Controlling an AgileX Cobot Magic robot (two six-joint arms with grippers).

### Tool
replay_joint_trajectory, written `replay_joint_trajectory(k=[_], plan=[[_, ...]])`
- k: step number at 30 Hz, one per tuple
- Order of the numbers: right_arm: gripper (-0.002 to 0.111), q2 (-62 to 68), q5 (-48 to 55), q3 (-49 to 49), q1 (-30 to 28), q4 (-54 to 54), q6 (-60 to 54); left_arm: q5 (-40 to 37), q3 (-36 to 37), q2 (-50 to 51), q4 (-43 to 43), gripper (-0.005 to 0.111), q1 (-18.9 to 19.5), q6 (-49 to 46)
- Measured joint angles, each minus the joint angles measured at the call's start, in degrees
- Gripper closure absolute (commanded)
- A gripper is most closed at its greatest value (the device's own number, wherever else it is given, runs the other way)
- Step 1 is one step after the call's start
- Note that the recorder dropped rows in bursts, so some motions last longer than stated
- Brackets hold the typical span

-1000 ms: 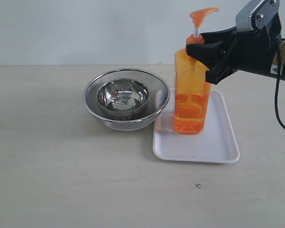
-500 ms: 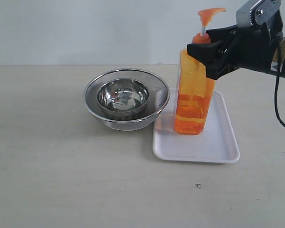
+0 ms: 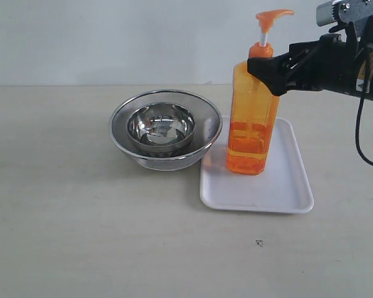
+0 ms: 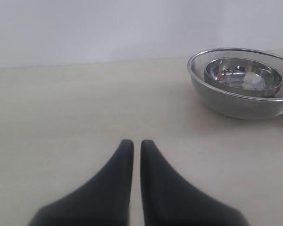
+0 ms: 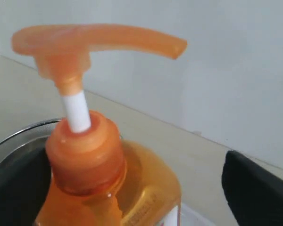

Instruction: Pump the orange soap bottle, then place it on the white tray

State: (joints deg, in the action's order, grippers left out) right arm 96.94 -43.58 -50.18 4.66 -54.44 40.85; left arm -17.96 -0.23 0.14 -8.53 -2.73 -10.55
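Right gripper (image 3: 265,73): jaws now spread either side of soap bottle (image 3: 252,124) neck; grip released within last few seconds. Bottle stands upright on tray (image 3: 286,186), just right of strainer (image 3: 165,129). Left gripper (image 4: 133,145): jaws closed, empty. I judge placement done.

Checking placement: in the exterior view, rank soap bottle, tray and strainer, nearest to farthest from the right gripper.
1. The soap bottle, beside the right gripper.
2. The tray, beneath the bottle.
3. The strainer, farther left.
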Motion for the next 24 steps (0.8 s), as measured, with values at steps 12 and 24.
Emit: replay_joint_trajectory(k=[12, 24], plan=[[0.015, -1.16, 2.86, -0.12, 0.00, -3.65, 6.62, 0.00, 0.00, 0.00, 0.00, 0.102, 0.00, 0.00], [0.015, -13.62, 10.94, 1.87, 0.00, -29.63, 31.03, 0.00, 0.00, 0.00, 0.00, 0.102, 0.00, 0.00]])
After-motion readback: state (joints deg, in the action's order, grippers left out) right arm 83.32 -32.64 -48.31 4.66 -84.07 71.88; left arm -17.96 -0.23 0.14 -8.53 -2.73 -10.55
